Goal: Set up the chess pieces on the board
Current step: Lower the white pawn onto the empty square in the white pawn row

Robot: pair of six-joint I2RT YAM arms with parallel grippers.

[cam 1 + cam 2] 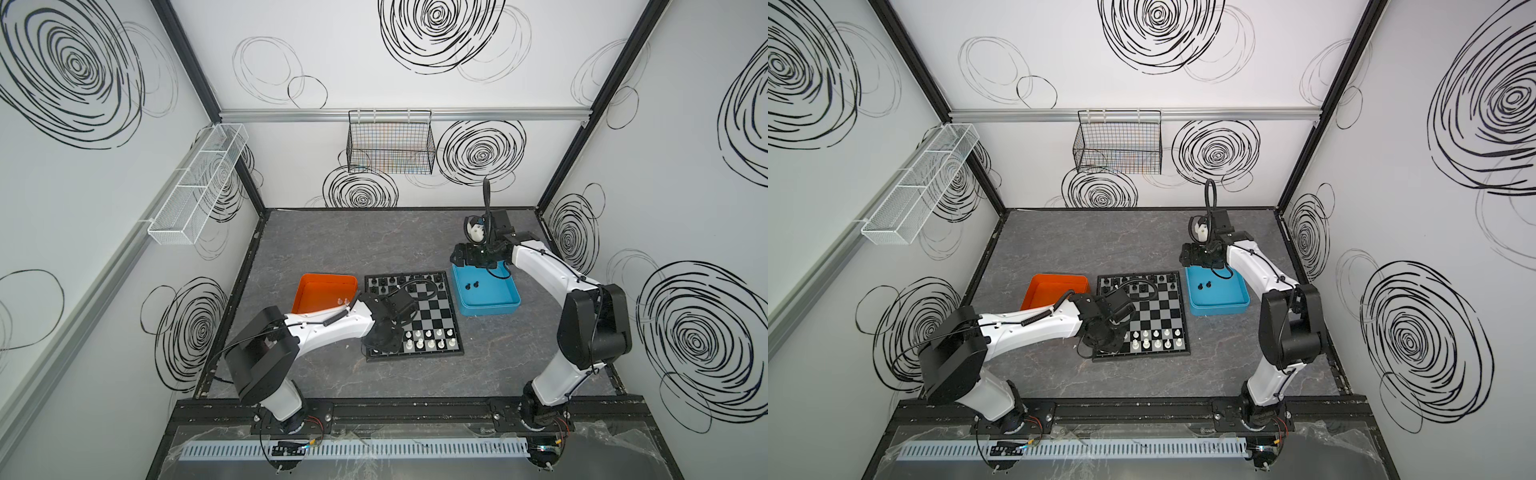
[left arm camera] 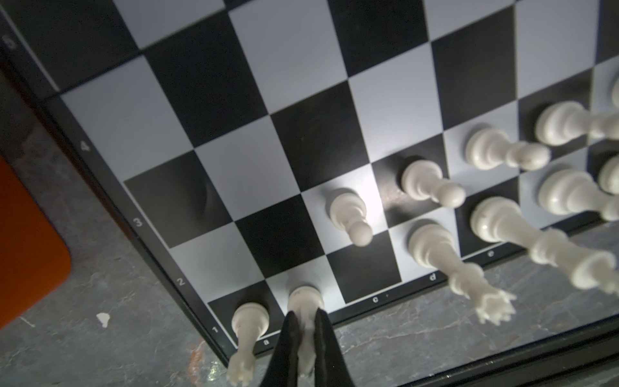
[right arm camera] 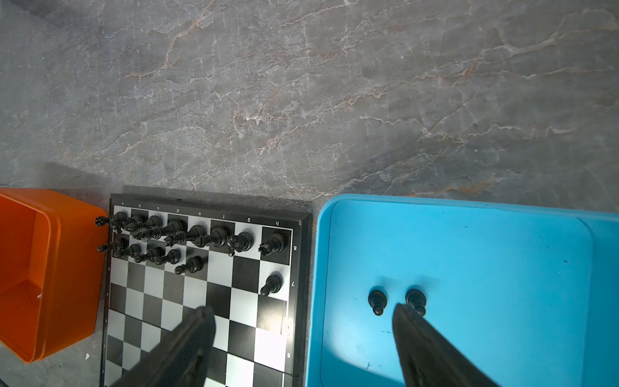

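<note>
The board (image 1: 432, 318) is a flat square of glossy black and silver-grey checks inside a thin black rim. It lies on the grey, marble-veined desk (image 1: 374, 241) between two smooth plastic trays with rounded corners. The chess pieces (image 2: 348, 214) are small turned plastic shapes. White ones stand in the two rows at the near edge, and the black pieces (image 3: 197, 234) crowd the two far rows, one pawn alone on the h file.

The left end effector (image 2: 305, 320) is pinched narrow around a white piece (image 2: 303, 300) at the b1 square, just beside the white rook (image 2: 249, 320) in the corner (its top is hidden between the black fingers, so its kind cannot be told). The right end effector (image 3: 301, 313) hangs with its jaws spread wide and nothing between them. In the right wrist view one finger shows against the board, the other against the blue tray.

The blue tray (image 1: 488, 307) holds two black pawns (image 3: 377, 301), upright and near each other. The orange tray (image 1: 322, 284) holds two white pieces (image 1: 343, 300) near its board-side wall.

Each tray lies just beside a side edge of the board. The middle rows of squares are bare, and the desk is open beyond the far rim and in front of the near one.
</note>
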